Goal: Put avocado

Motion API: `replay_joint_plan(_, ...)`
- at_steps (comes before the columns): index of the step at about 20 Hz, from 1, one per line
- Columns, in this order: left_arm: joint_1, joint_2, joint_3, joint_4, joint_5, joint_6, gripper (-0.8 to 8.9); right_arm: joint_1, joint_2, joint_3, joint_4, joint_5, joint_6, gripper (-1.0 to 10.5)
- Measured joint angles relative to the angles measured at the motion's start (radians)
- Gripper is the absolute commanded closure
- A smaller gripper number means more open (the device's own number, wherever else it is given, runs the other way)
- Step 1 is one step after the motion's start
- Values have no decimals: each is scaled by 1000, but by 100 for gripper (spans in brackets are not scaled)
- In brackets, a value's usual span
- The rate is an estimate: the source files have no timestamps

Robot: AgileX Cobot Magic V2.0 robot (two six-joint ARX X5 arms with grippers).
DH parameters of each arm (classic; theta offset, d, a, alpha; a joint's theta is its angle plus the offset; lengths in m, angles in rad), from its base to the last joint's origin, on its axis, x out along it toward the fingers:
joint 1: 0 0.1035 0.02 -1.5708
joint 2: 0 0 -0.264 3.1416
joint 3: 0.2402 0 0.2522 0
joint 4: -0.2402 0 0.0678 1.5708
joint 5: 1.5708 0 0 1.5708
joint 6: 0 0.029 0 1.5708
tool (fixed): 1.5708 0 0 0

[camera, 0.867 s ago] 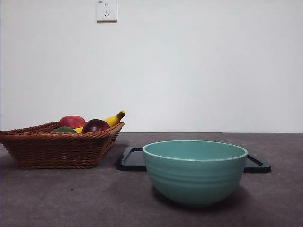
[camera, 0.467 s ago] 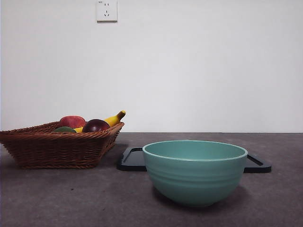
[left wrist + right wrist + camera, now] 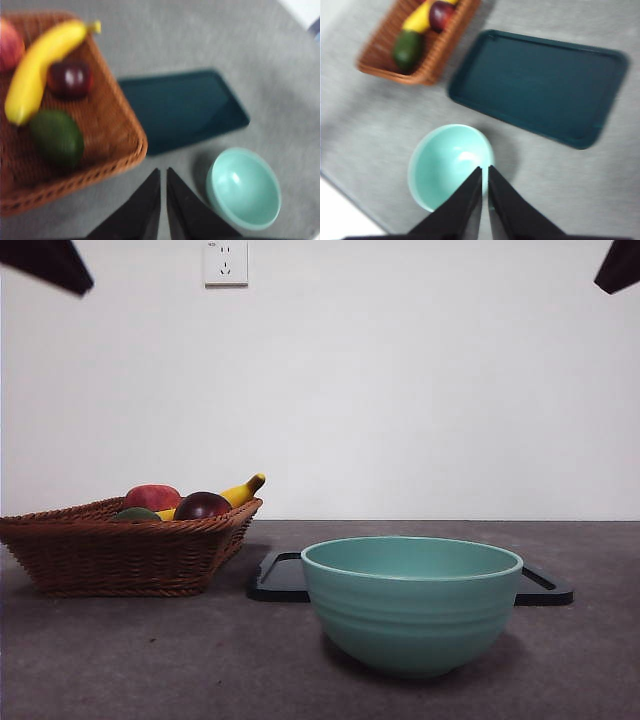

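The small dull dark-green avocado (image 3: 56, 137) lies in the brown wicker basket (image 3: 120, 555) at the left of the front frame, beside a yellow banana (image 3: 40, 65) and a dark maroon round fruit (image 3: 70, 79). Both the left gripper (image 3: 163, 172) and right gripper (image 3: 485, 170) hang high above the desk (image 3: 150, 660), jaws nearly closed and empty, well away from the turquoise ceramic bowl (image 3: 412, 602).

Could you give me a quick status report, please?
Both grippers shut, empty, high above table. Dull dark-green avocado in brown wicker basket, beside yellow banana. Nothing blocking.

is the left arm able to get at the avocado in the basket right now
Probably yes. The avocado lies uncovered in the basket, with the banana touching only one end. The left pincer is above, shut.
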Motion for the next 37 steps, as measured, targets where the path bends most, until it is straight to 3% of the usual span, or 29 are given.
replay_joint_plan(6,0,12,0,-16,0,64,766,0,-6,0,-13,32,-53,935)
replay_joint_plan(8,0,12,0,-16,0,72,565,0,-6,0,-16,46,-60,856)
replay_joint_plan(10,0,12,0,-16,0,80,325,0,-6,0,-20,54,-76,569)
replay_joint_plan(11,0,12,0,-13,0,82,250,0,-6,0,-20,72,-79,425)
replay_joint_plan(12,0,12,0,-9,0,83,216,0,-6,0,-19,91,-80,366)
replay_joint_plan(16,0,12,0,-10,1,86,70,0,-6,0,-19,100,-84,360)
replay_joint_plan(26,0,12,0,-14,1,76,65,1,-6,0,-12,99,-85,360)
replay_joint_plan(29,16,29,13,-36,-51,43,67,1,-6,0,-12,100,-85,360)
replay_joint_plan(32,57,126,87,-158,-159,19,67,1,-6,0,-12,99,-85,360)
replay_joint_plan(37,85,359,246,-273,-169,18,67,1,-6,0,-12,99,-85,360)
